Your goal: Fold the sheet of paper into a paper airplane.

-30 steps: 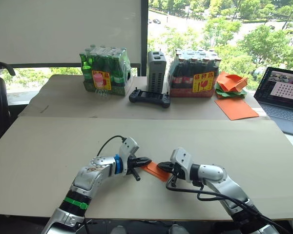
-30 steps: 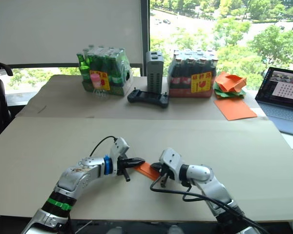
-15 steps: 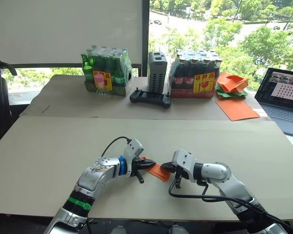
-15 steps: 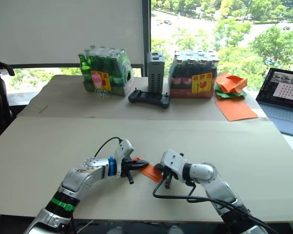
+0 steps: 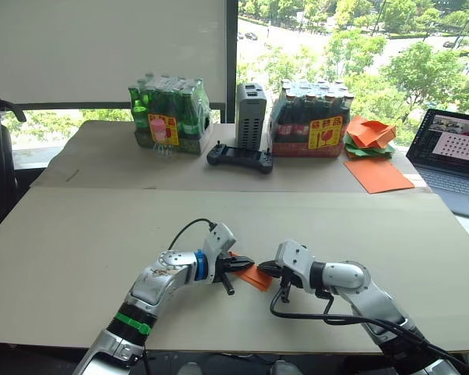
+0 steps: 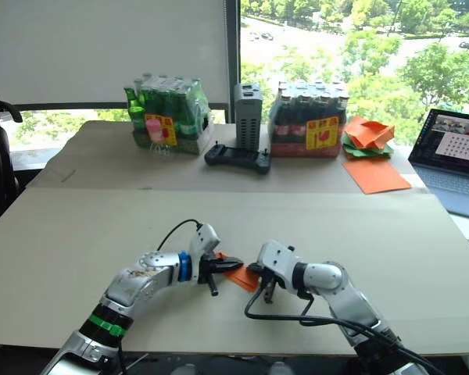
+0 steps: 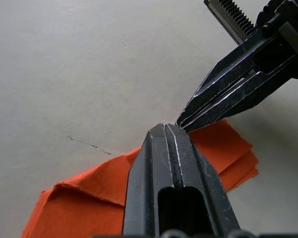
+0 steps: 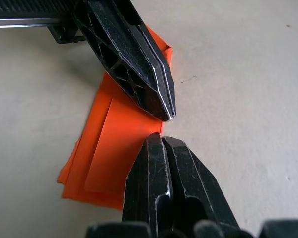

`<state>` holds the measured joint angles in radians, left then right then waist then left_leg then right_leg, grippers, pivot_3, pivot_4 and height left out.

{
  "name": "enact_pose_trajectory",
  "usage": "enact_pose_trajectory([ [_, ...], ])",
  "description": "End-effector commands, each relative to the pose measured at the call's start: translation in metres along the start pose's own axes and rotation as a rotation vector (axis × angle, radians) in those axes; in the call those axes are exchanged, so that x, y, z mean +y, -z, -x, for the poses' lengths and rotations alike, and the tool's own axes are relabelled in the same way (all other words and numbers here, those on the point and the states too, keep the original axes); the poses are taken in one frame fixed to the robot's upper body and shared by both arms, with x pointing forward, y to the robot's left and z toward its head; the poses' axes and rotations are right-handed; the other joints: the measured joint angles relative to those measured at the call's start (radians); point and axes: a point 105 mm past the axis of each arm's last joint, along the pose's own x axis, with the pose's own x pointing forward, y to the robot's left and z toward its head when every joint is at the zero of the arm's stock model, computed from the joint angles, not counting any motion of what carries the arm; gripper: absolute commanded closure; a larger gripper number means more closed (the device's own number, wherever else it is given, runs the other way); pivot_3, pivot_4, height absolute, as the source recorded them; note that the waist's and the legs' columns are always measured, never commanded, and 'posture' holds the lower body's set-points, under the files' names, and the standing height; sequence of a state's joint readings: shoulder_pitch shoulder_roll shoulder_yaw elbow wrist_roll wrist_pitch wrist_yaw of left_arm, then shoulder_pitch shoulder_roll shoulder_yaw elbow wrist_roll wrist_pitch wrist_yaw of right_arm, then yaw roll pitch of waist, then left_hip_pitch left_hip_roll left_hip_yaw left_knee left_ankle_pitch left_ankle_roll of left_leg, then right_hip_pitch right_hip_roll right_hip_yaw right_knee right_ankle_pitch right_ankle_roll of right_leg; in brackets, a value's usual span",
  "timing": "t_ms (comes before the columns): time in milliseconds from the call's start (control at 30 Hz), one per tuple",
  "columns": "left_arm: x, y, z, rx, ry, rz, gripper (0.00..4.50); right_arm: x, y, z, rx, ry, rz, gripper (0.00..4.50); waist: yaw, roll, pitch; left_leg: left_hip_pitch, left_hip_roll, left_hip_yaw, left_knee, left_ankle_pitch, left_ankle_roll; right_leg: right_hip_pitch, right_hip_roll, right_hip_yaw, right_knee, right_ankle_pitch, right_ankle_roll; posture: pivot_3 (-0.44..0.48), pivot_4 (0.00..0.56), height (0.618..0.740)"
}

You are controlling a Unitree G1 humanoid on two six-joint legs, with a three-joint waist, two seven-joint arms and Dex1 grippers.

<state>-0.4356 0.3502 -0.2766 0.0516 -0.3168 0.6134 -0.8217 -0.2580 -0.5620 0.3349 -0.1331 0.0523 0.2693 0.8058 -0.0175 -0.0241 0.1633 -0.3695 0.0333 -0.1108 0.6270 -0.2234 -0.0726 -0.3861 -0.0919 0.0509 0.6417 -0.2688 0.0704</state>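
Note:
The sheet of paper (image 5: 255, 276) is a small bright-orange folded shape of several layers, lying flat on the near table between my two grippers. My left gripper (image 5: 248, 264) comes from the left, shut, with its tip over the paper's far edge. My right gripper (image 5: 264, 270) comes from the right, also shut, and its tip meets the left one at that same edge. In the left wrist view the paper (image 7: 94, 193) lies beneath my closed fingers (image 7: 169, 163). No orange shows between the fingers (image 8: 161, 183) in the right wrist view, where the paper (image 8: 114, 144) spreads beside them.
On the far table stand a pack of green bottles (image 5: 168, 117), a grey box (image 5: 250, 116), a black controller (image 5: 240, 158) and a pack of dark bottles (image 5: 311, 121). A heap of crumpled papers (image 5: 369, 134), a larger orange sheet (image 5: 377, 174) and a laptop (image 5: 457, 152) lie at the right.
My left gripper has reached further right, so the two tips now meet over the paper. The right gripper has barely moved.

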Motion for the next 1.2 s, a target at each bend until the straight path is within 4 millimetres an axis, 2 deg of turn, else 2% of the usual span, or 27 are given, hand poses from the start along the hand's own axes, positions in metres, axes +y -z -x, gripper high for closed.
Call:
enact_pose_trajectory([
  [33, 0.022, 0.018, 0.017, 0.057, -0.101, 0.039, 4.5, 0.016, 0.033, 0.001, 0.129, -0.056, -0.065, 4.35, -0.001, 0.0, 0.0, 0.0, 0.0, 0.0, 0.0, 0.0, 0.0, 0.0, 0.0, 0.0, 0.0, 0.0, 0.0, 0.0, 0.15, 0.74],
  [133, 0.029, 0.022, 0.027, 0.058, -0.135, 0.055, 4.5, 0.016, 0.034, 0.002, 0.129, -0.056, -0.064, 4.35, -0.004, 0.0, 0.0, 0.0, 0.0, 0.0, 0.0, 0.0, 0.0, 0.0, 0.0, 0.0, 0.0, 0.0, 0.0, 0.0, 0.15, 0.74],
  [367, 0.03, 0.031, 0.036, 0.073, -0.156, 0.066, 4.5, 0.016, 0.035, 0.003, 0.136, -0.063, -0.056, 4.35, -0.004, 0.0, -0.002, 0.001, 0.0, 0.0, 0.0, 0.0, 0.0, 0.0, 0.0, 0.0, 0.0, 0.0, 0.0, 0.0, 0.15, 0.74],
  [700, 0.029, 0.033, 0.033, 0.076, -0.157, 0.065, 4.5, 0.015, 0.046, 0.021, 0.188, -0.081, -0.047, 4.35, 0.001, 0.0, -0.004, 0.001, 0.0, 0.0, 0.0, 0.0, 0.0, 0.001, 0.0, 0.0, 0.0, 0.0, 0.001, 0.0, 0.15, 0.74],
  [933, 0.028, 0.033, 0.031, 0.075, -0.15, 0.064, 4.5, 0.008, 0.041, 0.027, 0.181, -0.061, -0.043, 4.35, 0.003, 0.0, -0.005, 0.001, 0.0, 0.0, 0.0, 0.0, 0.0, 0.002, 0.0, 0.0, 0.0, 0.0, 0.001, 0.0, 0.15, 0.74],
  [1067, 0.029, 0.031, 0.03, 0.07, -0.149, 0.063, 4.5, -0.001, 0.03, 0.026, 0.125, -0.012, -0.039, 4.35, 0.003, 0.0, -0.005, 0.001, 0.0, 0.0, 0.0, 0.0, 0.0, 0.002, 0.0, 0.0, 0.0, 0.0, 0.001, 0.0, 0.15, 0.74],
  [1200, 0.032, 0.019, 0.032, 0.036, -0.157, 0.055, 4.5, -0.037, -0.009, 0.019, -0.056, 0.19, -0.013, 4.35, 0.0, 0.0, -0.005, 0.001, 0.0, 0.0, 0.0, 0.0, 0.0, 0.001, 0.0, 0.0, 0.0, 0.0, 0.001, 0.0, 0.15, 0.74],
])
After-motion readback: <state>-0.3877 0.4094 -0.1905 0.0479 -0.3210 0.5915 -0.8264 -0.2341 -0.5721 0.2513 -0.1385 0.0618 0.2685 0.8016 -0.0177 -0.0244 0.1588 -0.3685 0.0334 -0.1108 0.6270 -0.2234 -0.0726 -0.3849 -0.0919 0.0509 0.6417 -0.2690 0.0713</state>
